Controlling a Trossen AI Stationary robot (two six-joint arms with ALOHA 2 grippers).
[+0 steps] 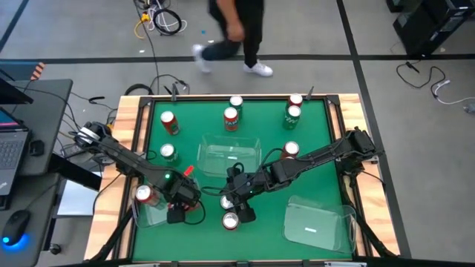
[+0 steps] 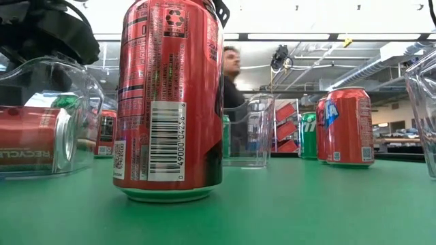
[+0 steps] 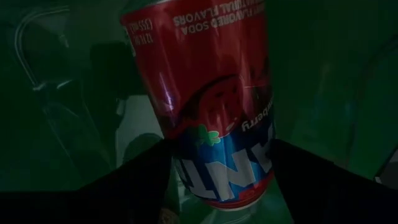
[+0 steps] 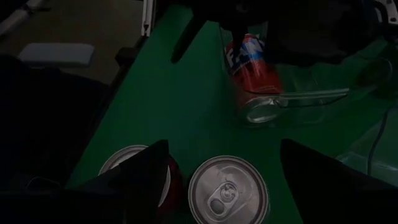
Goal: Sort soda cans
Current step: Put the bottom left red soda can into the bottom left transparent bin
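Here we list the stock as it lies. Left bin [image 1: 142, 215], clear plastic, at the table's near left corner: two red cans are inside it, one with its silver top showing, which we read as a red already sorted. Left gripper [image 1: 177, 213] is over that bin; in its wrist view the fingers [image 3: 137, 180] stand apart on either side of the red can, whose label shows a blue band and white lettering. We judge this a release, not a grip. Right gripper [image 1: 239, 210] hangs over two upright cans [image 1: 229, 219] near the front edge, jaws spread, a silver top [image 4: 229, 190] centred between them, probably lined up for the next pick. Middle bin [image 1: 231, 156] and right bin [image 1: 318, 222]: no cans seen inside. Remaining cans [image 1: 231, 117] stand upright, scattered toward the far edge, red and green bodies, all silver-topped. A person [image 1: 236, 30] walks beyond the table.
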